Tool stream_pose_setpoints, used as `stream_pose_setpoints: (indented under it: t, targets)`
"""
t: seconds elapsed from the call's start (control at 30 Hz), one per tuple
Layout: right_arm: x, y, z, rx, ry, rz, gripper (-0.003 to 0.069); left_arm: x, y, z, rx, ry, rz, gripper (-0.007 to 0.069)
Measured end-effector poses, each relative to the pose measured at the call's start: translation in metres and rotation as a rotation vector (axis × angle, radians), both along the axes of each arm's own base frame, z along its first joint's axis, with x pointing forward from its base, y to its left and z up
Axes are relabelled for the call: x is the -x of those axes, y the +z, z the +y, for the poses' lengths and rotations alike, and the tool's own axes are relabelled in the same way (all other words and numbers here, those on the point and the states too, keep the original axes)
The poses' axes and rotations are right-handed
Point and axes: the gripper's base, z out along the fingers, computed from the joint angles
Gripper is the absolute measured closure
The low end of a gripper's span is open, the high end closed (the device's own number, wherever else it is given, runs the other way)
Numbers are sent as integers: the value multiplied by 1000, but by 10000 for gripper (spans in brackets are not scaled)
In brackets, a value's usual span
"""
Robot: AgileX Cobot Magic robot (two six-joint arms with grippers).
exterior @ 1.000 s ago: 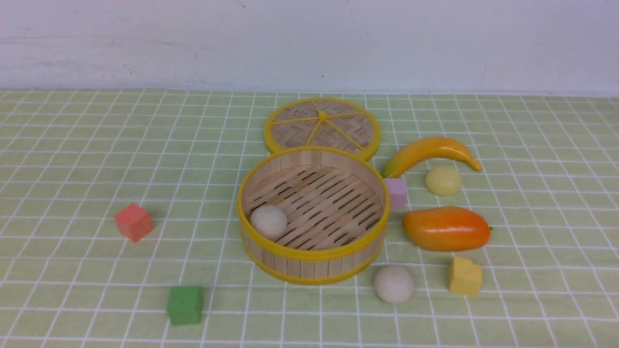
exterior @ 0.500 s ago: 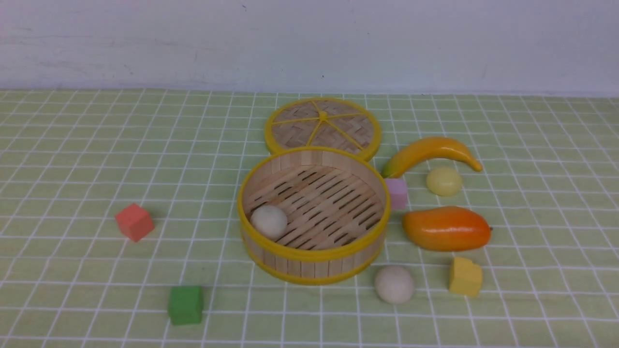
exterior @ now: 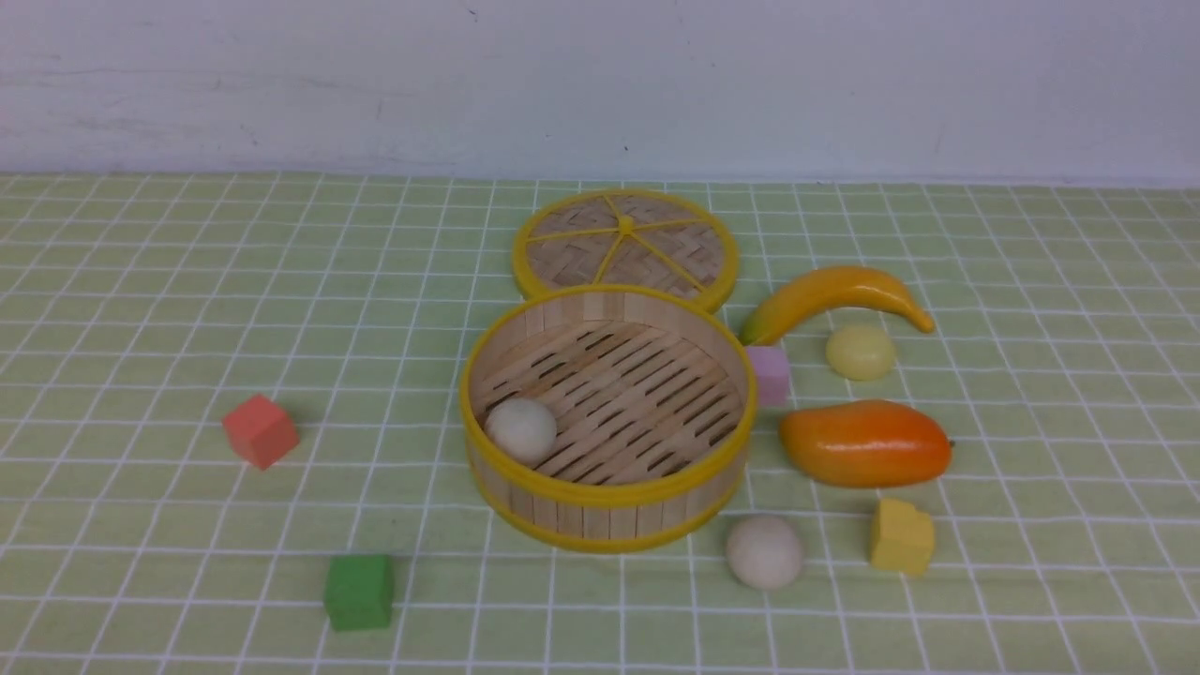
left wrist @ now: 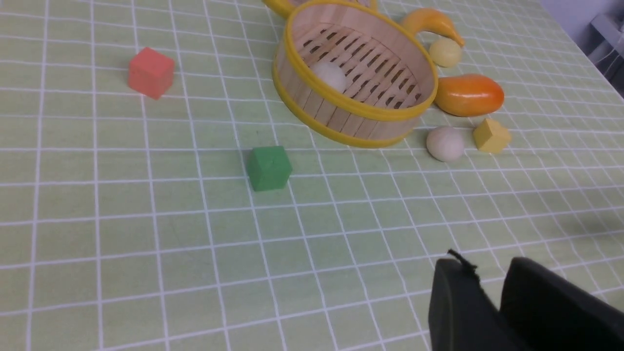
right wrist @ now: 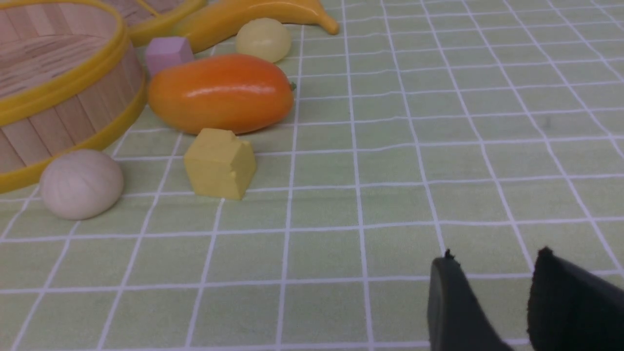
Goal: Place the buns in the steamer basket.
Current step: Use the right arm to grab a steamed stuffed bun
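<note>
You had one off-white bun [exterior: 520, 429] already lying in the steamer basket [exterior: 609, 494], on the slatted floor against the wall on your left, near side. The lid [exterior: 625, 246] lay flat behind the basket, just touching or overlapping its far rim, which left the mouth fully open for drops from above.

Two buns were not yet in. The second off-white bun [exterior: 764, 551] sat on the surface just in front of the basket's right side, near the yellow block [exterior: 902, 536]. The pale yellow bun [exterior: 860, 352] sat farther back, tucked under the curve of the banana [exterior: 834, 295] and beyond the mango [exterior: 864, 442], with the pink cube [exterior: 769, 373] between it and the basket wall.

Neither arm showed in the front view. Your left pincer [left wrist: 487, 265] hung high over bare surface, well apart from the green cube [left wrist: 268, 167], its jaws drawn together to a thin slit and holding nothing. Your right pincer [right wrist: 495, 258] was also empty, its jaws parted by a narrow gap, with bare surface showing between them.

Both waiting buns lay on the right, so I judged the right arm the natural one for them. Its jaws looked too narrow for a bun and would have needed widening first. The near bun looked the easier, the yellow one being hemmed in by fruit.
</note>
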Motion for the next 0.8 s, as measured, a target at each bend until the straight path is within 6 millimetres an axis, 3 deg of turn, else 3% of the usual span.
stream_pose_setpoints:
  t: [0.33, 0.57, 0.67, 0.73, 0.8]
  targets:
    - [0, 0, 0, 0, 0, 0, 418, -8, 2, 5, -33, 69, -79, 480]
    - [0, 0, 0, 0, 0, 0, 418, -47, -7, -12, 38, 163, -377, 477]
    - [0, 0, 0, 0, 0, 0, 418, -67, -28, -16, 27, 325, -489, 472]
    - [0, 0, 0, 0, 0, 0, 418, -71, -37, -15, 18, 356, -500, 470]
    - [0, 0, 0, 0, 0, 0, 418, -76, -58, -15, -5, 394, -498, 469]
